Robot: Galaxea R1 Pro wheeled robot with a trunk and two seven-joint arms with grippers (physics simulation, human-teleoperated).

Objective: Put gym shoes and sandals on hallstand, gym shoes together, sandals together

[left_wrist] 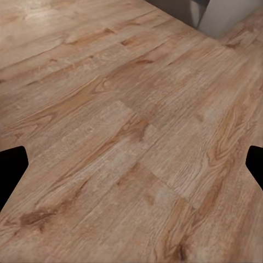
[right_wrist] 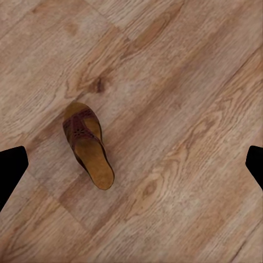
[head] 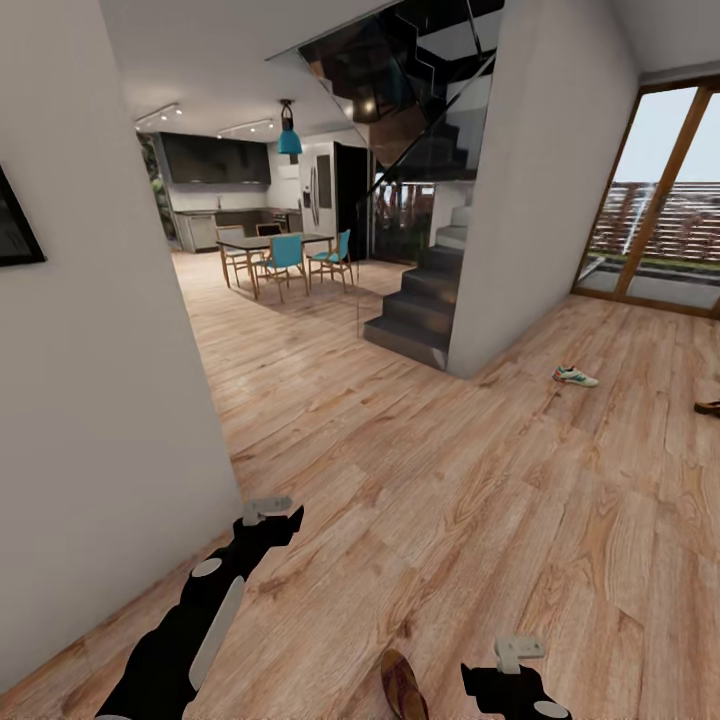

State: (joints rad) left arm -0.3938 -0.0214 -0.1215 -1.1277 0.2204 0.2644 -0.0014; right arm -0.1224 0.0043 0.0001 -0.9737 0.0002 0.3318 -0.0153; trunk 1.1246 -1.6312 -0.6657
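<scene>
Sandal (head: 402, 686) near on floor (head: 450, 500), gym shoe (head: 575, 377) far right

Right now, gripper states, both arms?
Left gripper: open, empty, over bare corridor floor.
Right gripper: open, empty, above a brown sandal on the floor.

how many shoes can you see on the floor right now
3. One brown leather sandal lies on the wood-grain floor close by the right gripper. One white sneaker with green stripes lies near the staircase wall. A dark shoe, probably a sandal, is cut off at the right edge. Others may be out of frame.

Brown sandal (right_wrist: 87, 144) flat on floor (head: 450, 480); gym shoe (head: 575, 377) far off.
</scene>
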